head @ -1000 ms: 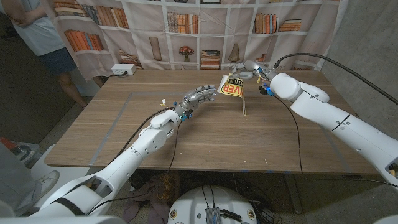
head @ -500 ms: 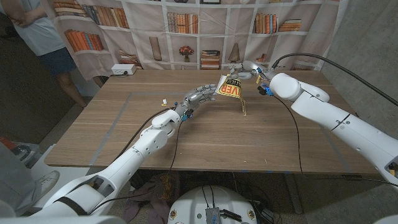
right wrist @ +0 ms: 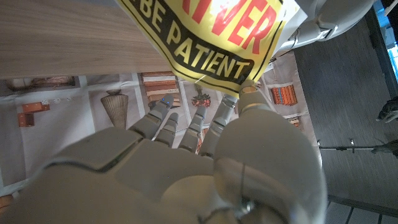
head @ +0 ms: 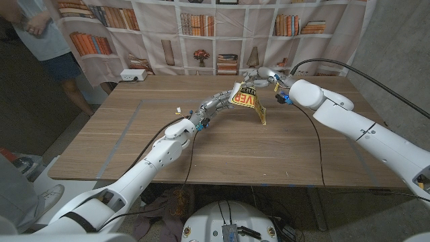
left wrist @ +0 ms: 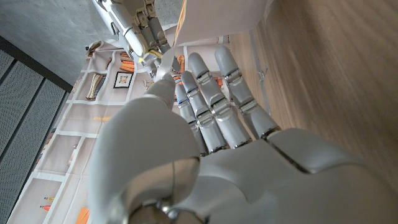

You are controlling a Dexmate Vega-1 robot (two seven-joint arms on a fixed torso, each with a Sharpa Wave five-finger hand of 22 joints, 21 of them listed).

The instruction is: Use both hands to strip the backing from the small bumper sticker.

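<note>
The small bumper sticker (head: pixel 242 98), yellow with red and black lettering, hangs in the air over the far middle of the table. In the right wrist view it reads "BE PATIENT" (right wrist: pixel 211 40). My right hand (head: pixel 260 75) pinches its upper edge between thumb and fingers (right wrist: pixel 247 93). My left hand (head: pixel 213 103) reaches up from the left, and its fingertips (left wrist: pixel 208 68) meet the sticker's white back (left wrist: pixel 217 18) at the lower left corner, thumb closed against them. The sticker's right end hangs down toward the table.
A white power box (head: pixel 132 75) sits at the table's far left edge and a small scrap (head: pixel 176 109) lies left of my left hand. A person (head: pixel 47 37) stands beyond the far left corner. A bookshelf-print curtain (head: pixel 201 27) hangs behind.
The sticker has moved slightly to the left, now tilted between both hands. My left hand has closed in on its lower left corner; the right hand shifted slightly left.
</note>
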